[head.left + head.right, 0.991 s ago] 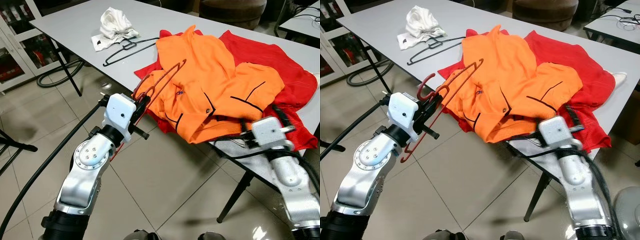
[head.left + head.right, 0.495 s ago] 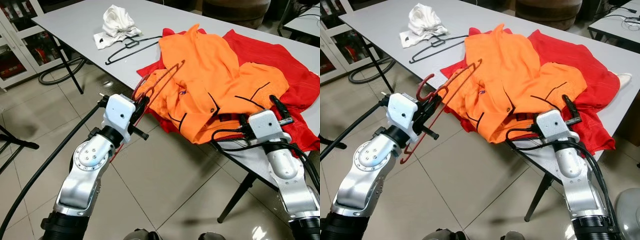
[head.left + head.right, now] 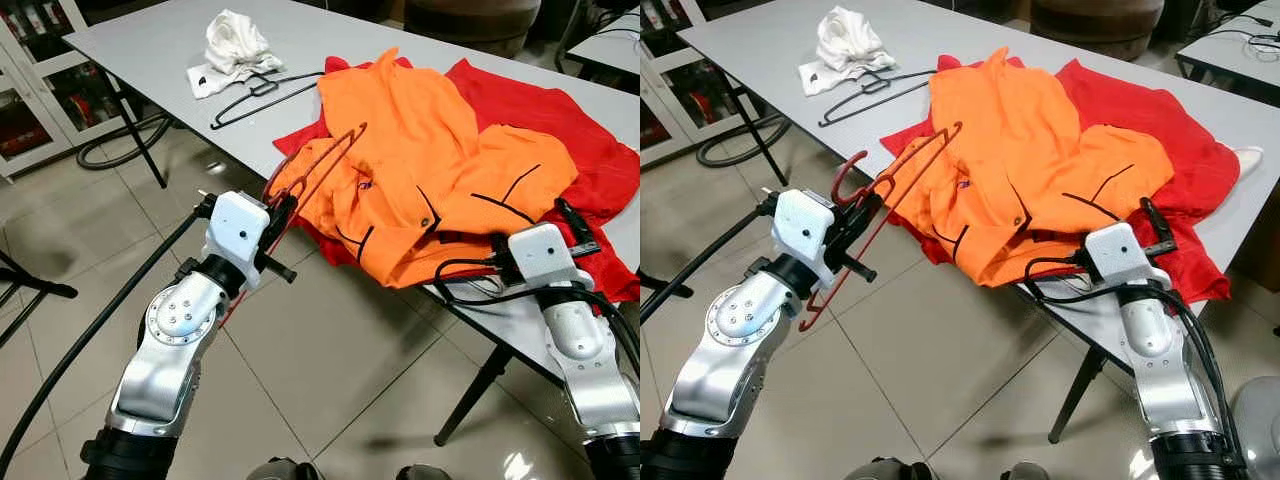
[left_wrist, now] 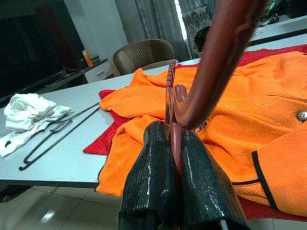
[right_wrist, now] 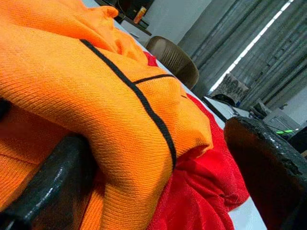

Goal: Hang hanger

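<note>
While the left gripper (image 3: pixel 862 215) pinches the red hanger (image 3: pixel 895 185) off the surface's near edge, the right gripper (image 5: pixel 158 158), spread around the orange shirt's (image 3: pixel 430 170) sleeve, could drag the heap floorward.

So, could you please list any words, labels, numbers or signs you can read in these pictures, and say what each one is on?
No text can be read in any view.
A small dark mark on the chest of the orange jacket: too small and blurred to read.
The bottle on the far counter may carry a label: too small to read.
The red hanger held in the left gripper, the right gripper and the black hanger: no markings visible.
</note>
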Tool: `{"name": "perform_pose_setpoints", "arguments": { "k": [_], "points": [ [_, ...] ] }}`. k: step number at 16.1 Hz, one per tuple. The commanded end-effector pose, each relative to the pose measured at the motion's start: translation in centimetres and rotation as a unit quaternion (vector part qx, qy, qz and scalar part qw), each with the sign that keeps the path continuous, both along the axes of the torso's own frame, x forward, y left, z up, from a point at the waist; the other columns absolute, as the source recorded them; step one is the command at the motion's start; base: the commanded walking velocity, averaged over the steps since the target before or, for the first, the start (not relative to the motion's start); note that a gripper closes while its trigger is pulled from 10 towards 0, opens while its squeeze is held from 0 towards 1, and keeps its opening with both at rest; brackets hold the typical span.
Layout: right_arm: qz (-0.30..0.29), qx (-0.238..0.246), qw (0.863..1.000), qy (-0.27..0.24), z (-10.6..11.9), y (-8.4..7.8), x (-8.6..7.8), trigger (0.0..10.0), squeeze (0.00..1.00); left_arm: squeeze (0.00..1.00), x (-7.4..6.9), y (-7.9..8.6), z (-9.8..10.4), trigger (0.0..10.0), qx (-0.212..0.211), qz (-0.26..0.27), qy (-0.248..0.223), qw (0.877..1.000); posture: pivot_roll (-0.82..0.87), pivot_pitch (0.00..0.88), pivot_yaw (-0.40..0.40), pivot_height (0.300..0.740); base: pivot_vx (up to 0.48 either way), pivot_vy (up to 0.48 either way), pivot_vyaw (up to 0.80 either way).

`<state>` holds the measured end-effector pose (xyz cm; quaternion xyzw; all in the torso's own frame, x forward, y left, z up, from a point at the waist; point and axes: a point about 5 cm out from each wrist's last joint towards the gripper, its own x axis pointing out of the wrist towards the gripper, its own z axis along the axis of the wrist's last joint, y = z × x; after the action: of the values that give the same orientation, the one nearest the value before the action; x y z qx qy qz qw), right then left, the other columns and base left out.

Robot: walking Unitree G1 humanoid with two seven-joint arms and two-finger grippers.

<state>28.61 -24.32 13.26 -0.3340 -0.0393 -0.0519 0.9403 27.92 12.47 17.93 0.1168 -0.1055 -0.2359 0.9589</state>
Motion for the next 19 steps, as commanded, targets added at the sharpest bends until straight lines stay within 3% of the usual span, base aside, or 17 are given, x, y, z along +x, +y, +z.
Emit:
{"name": "perform_pose_setpoints", "arguments": {
  "k": [1, 2, 3, 4, 19],
  "points": [
    [-0.011, 0.003, 1.000, -0.001, -0.09, -0.57, -0.27, 10.0, 0.00, 0.00, -0.25, 0.18, 0.25, 10.0, 0.003, 0.005, -0.004, 1.000, -0.07, 0.068, 0.106, 0.740, 0.000, 0.000, 0.00],
    [-0.011, 0.006, 1.000, -0.003, -0.02, -0.59, -0.30, 8.0, 0.00, 0.00, -0.24, 0.20, 0.27, 10.0, 0.002, 0.005, -0.005, 1.000, -0.07, 0.068, 0.106, 0.740, 0.000, 0.000, 0.00],
    [-0.007, 0.014, 1.000, -0.013, 0.32, -0.52, -0.25, 0.5, 0.00, 0.00, -0.18, 0.24, 0.31, 10.0, 0.001, 0.007, -0.005, 1.000, -0.07, 0.069, 0.107, 0.740, 0.000, 0.000, 0.00],
    [-0.003, 0.018, 1.000, -0.017, 0.55, -0.45, -0.16, 0.0, 0.00, 0.00, -0.10, 0.24, 0.34, 10.0, 0.001, 0.008, -0.005, 1.000, -0.07, 0.069, 0.108, 0.740, 0.000, 0.000, 0.00],
    [0.023, 0.036, 0.999, -0.021, 0.77, 0.20, -0.05, 0.0, 0.00, 0.00, -0.14, 0.18, 0.44, 10.0, 0.000, 0.008, -0.008, 1.000, -0.07, 0.068, 0.109, 0.740, 0.000, 0.000, 0.00]
  ]
}}
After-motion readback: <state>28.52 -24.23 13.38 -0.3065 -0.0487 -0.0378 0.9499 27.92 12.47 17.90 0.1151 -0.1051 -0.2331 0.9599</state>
